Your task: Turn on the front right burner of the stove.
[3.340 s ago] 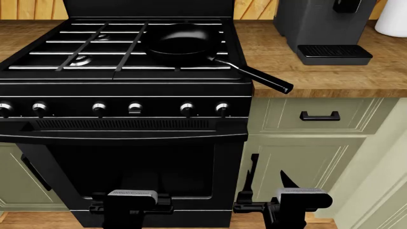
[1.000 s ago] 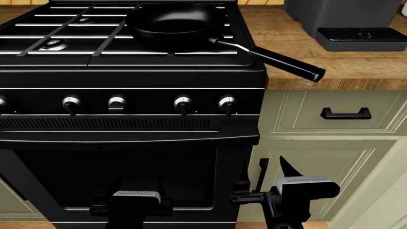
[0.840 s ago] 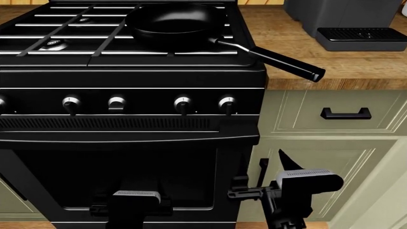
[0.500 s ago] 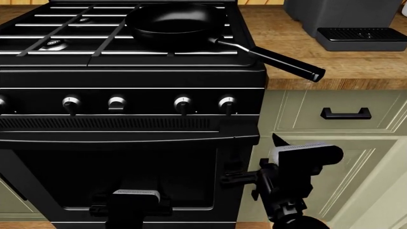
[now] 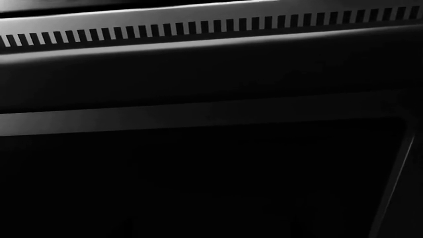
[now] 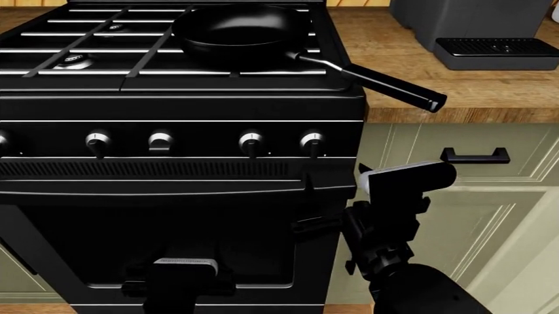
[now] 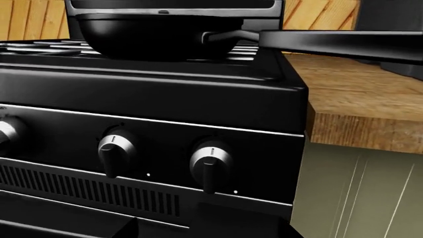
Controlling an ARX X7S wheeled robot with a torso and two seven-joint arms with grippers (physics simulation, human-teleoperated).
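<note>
In the head view, the large glossy black gas stove is filling the left and middle of the picture, with black grate bars on top and a row of silver-tipped knobs across its front panel. The rightmost silver-tipped knob is sitting near the stove's right edge, its neighbour knob just beside it. A black round frying pan is resting on the right-hand grates, its long black handle sticking out over the wooden worktop. A grey coffee machine is standing on that worktop at the far right. Below the worktop, a pale green cabinet drawer with a black pull handle is showing. The right end effector is hovering in front of the stove's right edge, below the rightmost knob and apart from it; whether its fingers are apart or together I cannot tell. The left end effector is hanging low before the oven door, and its state cannot be told either.

The left wrist view is showing only the dark oven door and the slotted vent strip.

The right wrist view is looking up at the two right-hand knobs, the pan above them and the worktop edge beside.
</note>
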